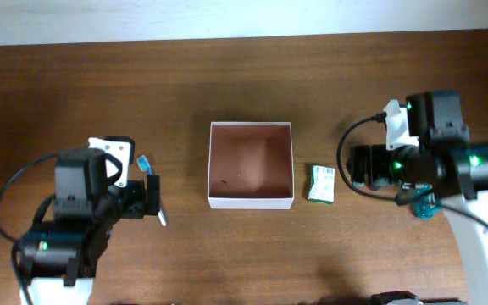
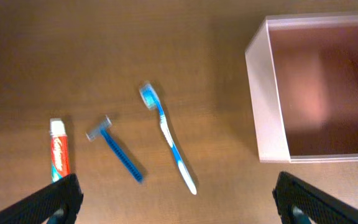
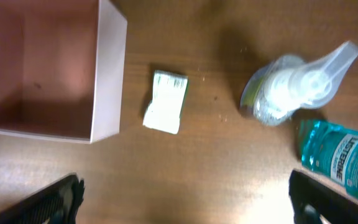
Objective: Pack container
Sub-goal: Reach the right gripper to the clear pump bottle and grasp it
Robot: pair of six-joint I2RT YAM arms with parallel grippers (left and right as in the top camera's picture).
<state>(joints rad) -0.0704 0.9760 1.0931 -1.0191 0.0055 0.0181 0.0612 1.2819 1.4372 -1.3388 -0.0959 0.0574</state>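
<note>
At the near left of the table (image 1: pixel 252 76), the left arm is raised with its left claw (image 2: pixel 179 202) turned toward the middle, fingers spread wide and nothing held. Beneath it a toothpaste tube (image 2: pixel 59 152), a blue razor (image 2: pixel 117 149) and a blue-and-white toothbrush (image 2: pixel 166 140) are laid side by side, apart from one another. On the right the other arm is bent inward, its right claw (image 3: pixel 188 202) likewise spread wide and empty, above a teal mouthwash bottle (image 3: pixel 340 158) and a clear pump bottle (image 3: pixel 291 87) standing upright. Between the claws, at the table's centre, the container (image 1: pixel 250 202) is set flat with its opening upward and its walls square to the table edge; being square, no long axis can be told. A small green-and-white packet (image 1: pixel 321 184) is seen just beside its right wall.
</note>
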